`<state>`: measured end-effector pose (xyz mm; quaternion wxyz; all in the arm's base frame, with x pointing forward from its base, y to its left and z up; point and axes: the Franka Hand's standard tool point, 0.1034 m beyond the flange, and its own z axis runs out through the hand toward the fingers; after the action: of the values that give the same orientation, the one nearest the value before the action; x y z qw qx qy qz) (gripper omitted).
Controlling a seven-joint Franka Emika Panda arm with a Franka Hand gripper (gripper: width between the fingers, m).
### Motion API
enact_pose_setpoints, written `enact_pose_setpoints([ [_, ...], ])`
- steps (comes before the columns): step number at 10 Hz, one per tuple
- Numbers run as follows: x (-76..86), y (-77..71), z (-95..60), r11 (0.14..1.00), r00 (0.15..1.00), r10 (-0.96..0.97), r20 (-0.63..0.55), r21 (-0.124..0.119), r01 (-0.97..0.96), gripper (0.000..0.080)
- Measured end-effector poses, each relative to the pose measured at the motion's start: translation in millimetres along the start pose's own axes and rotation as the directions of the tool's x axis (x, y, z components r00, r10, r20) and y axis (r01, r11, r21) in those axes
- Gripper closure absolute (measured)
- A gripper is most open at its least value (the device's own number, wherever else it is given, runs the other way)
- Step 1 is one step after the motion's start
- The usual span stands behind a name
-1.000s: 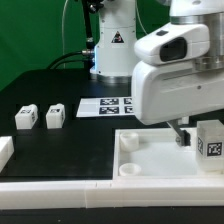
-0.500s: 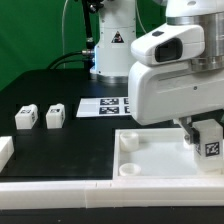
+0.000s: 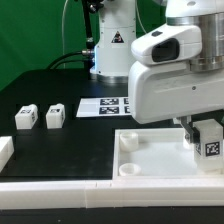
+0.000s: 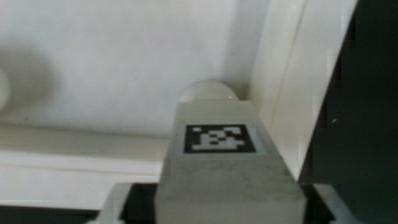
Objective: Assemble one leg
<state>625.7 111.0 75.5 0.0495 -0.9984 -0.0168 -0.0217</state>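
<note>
My gripper [image 3: 203, 134] is shut on a leg [image 3: 211, 141], a small white block whose tagged face points at the exterior camera. It holds the leg upright over the large white tray-like piece [image 3: 150, 160], at that piece's corner on the exterior view's right. In the wrist view the leg [image 4: 222, 150] fills the space between the two fingers [image 4: 135, 203], tag up, its far end at the tray's corner by the wall [image 4: 285, 60]. Whether the leg touches the tray I cannot tell. Two more legs [image 3: 25, 118] [image 3: 54, 115] lie on the black table at the exterior view's left.
The marker board [image 3: 108, 104] lies on the table behind the tray. A white part [image 3: 5, 150] sits at the exterior view's far left edge. A long white ledge [image 3: 60, 190] runs along the front. The robot base [image 3: 110, 45] stands at the back.
The gripper closed on the leg within the last second, but otherwise stayed still. The other parts have not moved.
</note>
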Motion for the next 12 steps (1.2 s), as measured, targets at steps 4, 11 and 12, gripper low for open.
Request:
enact_pose_setpoints([
  [4,-0.6,0.8,1.1,0.857,0.857,0.515,-0.007,0.004,-0.515,0.0507],
  [11,-2.7,0.1,2.8,0.225,0.225,0.974,0.02,0.018,-0.974,0.0506],
  [12,-3.1,-2.7,3.7,0.06,0.06,0.998,0.036,0.017,-0.998,0.0506],
])
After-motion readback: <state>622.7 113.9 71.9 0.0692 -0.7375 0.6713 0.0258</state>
